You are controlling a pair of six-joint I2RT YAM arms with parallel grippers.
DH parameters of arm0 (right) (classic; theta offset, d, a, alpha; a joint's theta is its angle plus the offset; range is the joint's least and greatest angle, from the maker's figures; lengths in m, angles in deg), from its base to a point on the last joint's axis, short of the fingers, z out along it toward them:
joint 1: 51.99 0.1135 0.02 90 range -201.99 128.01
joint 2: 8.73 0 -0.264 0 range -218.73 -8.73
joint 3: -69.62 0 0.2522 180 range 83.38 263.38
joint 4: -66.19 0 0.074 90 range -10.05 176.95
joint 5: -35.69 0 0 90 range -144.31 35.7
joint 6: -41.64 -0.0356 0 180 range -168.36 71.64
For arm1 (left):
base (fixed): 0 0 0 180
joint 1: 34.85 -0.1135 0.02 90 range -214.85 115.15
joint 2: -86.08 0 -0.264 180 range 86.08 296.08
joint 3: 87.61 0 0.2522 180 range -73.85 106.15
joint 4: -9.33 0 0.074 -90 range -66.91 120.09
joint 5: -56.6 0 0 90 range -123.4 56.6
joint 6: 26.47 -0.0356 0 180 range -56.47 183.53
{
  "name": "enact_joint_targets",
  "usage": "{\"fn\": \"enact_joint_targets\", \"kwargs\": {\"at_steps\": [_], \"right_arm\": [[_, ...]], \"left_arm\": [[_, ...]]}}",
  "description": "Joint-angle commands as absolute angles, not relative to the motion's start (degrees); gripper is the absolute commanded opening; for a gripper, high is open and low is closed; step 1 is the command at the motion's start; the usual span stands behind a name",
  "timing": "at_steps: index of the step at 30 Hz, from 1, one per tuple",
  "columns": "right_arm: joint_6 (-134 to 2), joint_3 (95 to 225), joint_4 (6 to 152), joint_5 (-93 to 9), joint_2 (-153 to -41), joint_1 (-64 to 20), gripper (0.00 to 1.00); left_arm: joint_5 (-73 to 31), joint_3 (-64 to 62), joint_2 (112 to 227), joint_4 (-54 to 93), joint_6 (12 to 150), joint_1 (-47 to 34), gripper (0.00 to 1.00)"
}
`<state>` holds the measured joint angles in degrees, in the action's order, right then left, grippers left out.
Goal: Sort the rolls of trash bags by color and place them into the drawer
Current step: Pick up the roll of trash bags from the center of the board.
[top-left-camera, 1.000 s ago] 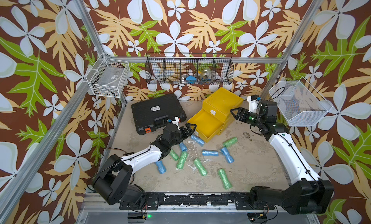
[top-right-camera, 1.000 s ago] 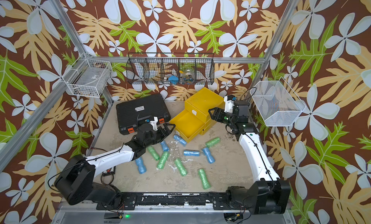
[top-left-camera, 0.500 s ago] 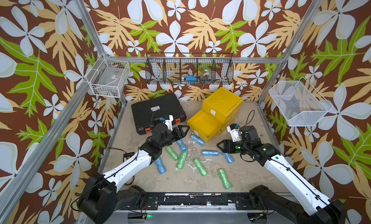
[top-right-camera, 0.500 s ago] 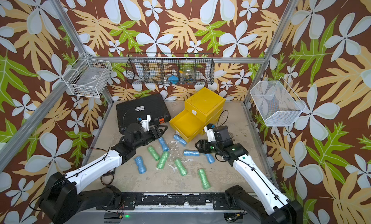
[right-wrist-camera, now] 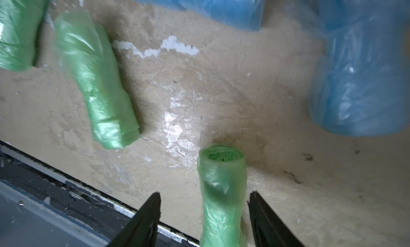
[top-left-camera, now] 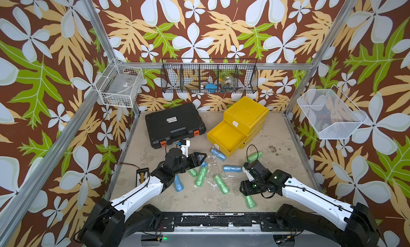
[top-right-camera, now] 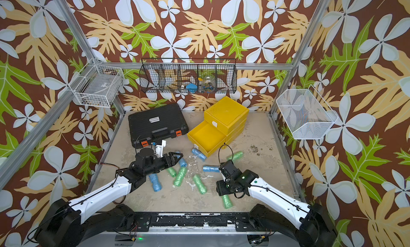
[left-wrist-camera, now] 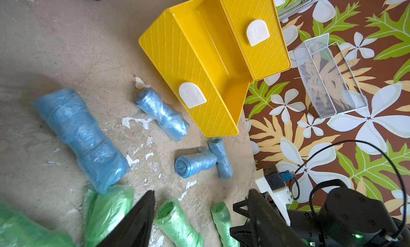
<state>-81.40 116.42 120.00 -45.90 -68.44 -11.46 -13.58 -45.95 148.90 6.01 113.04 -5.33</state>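
Observation:
Several blue and green rolls of trash bags lie loose on the floor in front of the yellow drawer unit (top-left-camera: pixel 246 115). Its bottom drawer (top-left-camera: pixel 226 137) is pulled out and empty. My left gripper (top-left-camera: pixel 200 156) (left-wrist-camera: pixel 202 197) hangs open over the left cluster, above a blue roll (top-left-camera: pixel 203 164) and green rolls (left-wrist-camera: pixel 175 221), holding nothing. My right gripper (top-left-camera: pixel 245 190) (right-wrist-camera: pixel 205 195) is open and low at the front. A green roll (right-wrist-camera: pixel 221 179) (top-left-camera: pixel 249 200) lies lengthwise between its fingers without touching them. Another blue roll (top-left-camera: pixel 218 154) rests against the drawer front.
A black tool case (top-left-camera: pixel 175 124) lies left of the drawer unit. Wire baskets hang on the left wall (top-left-camera: pixel 119 88), back wall (top-left-camera: pixel 209 76) and right wall (top-left-camera: pixel 330 115). A small black and yellow device (top-left-camera: pixel 140 176) sits at the left edge. The front rail (top-left-camera: pixel 210 219) runs just in front of my right gripper.
My right arm swung from the drawer unit down to the front green roll and now straddles it. My left gripper drew back slightly and its jaws narrowed.

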Motion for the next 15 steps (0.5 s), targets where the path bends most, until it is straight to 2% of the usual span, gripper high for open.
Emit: {"fn": "enact_joint_targets", "kwargs": {"at_steps": [1,4,9,13,15], "right_arm": [[-82.96,114.74,118.07,-46.4,-68.87,-11.1,0.64],[-83.4,113.91,116.73,-46.26,-69.67,-10.65,0.62],[-83.64,113.59,115.9,-46.76,-71.15,-10.33,0.53],[-84.0,113.62,115.37,-47.55,-71.88,-10.36,0.35],[-84.28,113.3,114.61,-47.3,-72.29,-10.28,0.35]], "left_arm": [[-12.92,-46.6,148.1,4.37,113.62,-5.4,0.69],[-13.09,-46.7,147.91,4.37,113.8,-5.4,0.69],[-12.93,-46.69,147.88,4.02,114.24,-5.4,0.69],[-12.6,-46.7,148.27,3.47,114.62,-5.4,0.7],[-12.46,-46.7,148.3,3.38,114.68,-5.4,0.7]]}}
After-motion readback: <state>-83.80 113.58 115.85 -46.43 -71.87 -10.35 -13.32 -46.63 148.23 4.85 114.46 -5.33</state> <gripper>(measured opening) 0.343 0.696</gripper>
